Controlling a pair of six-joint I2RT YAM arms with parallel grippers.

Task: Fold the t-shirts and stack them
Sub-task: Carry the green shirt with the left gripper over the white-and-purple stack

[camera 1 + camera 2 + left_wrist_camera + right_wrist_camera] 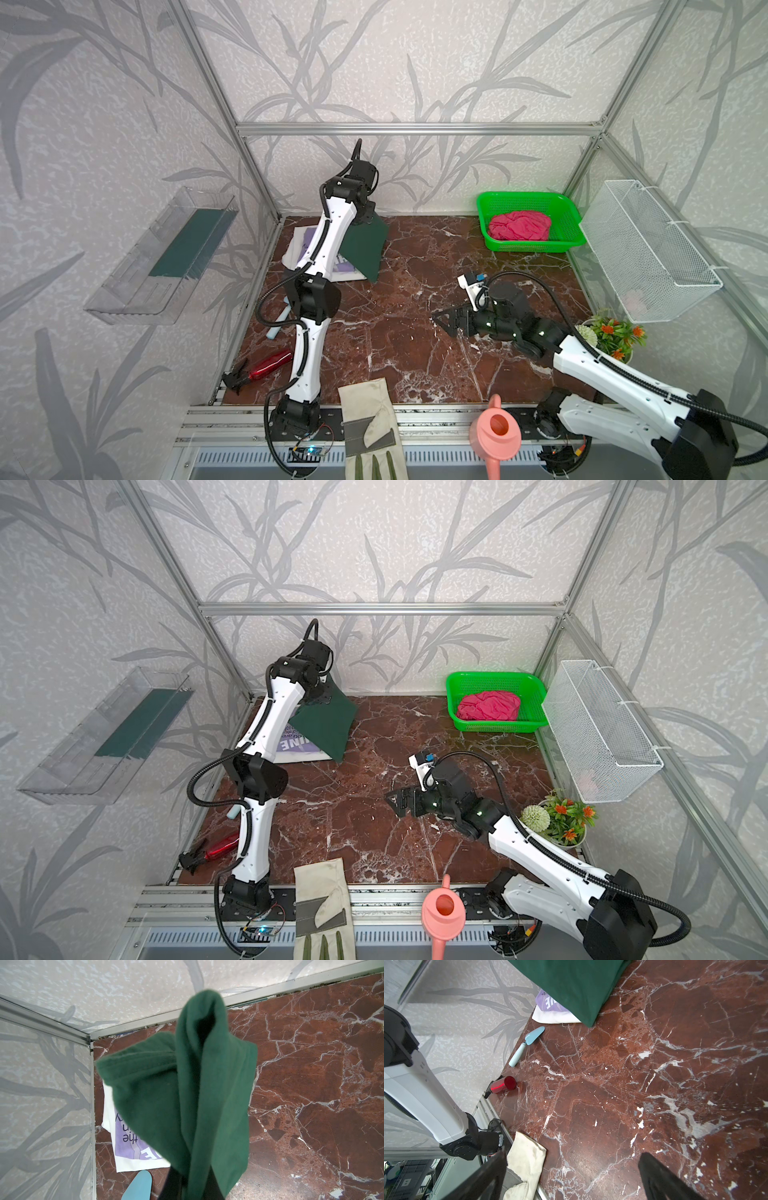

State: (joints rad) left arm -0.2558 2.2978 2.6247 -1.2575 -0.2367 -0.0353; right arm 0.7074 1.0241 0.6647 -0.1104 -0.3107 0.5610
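Observation:
My left gripper (369, 212) is shut on the dark green t-shirt (365, 249), which hangs from it at the back left, its lower edge draped on the tee below. In the left wrist view the green cloth (187, 1095) runs up between the black fingers (172, 1184). Under it lies a white tee with a large lilac print, flat on the marble table (415, 353). A crumpled pink-red tee (519, 226) sits in the green basket (486, 203) at the back right. My right gripper (440, 322) hovers open over the table's middle right, holding nothing.
A beige work glove (368, 419) and a pink watering can (496, 436) lie over the front edge. A red-handled tool (266, 365) and a light blue trowel (527, 1043) lie by the left wall. A potted plant (615, 332) and a wire basket (648, 253) stand at the right.

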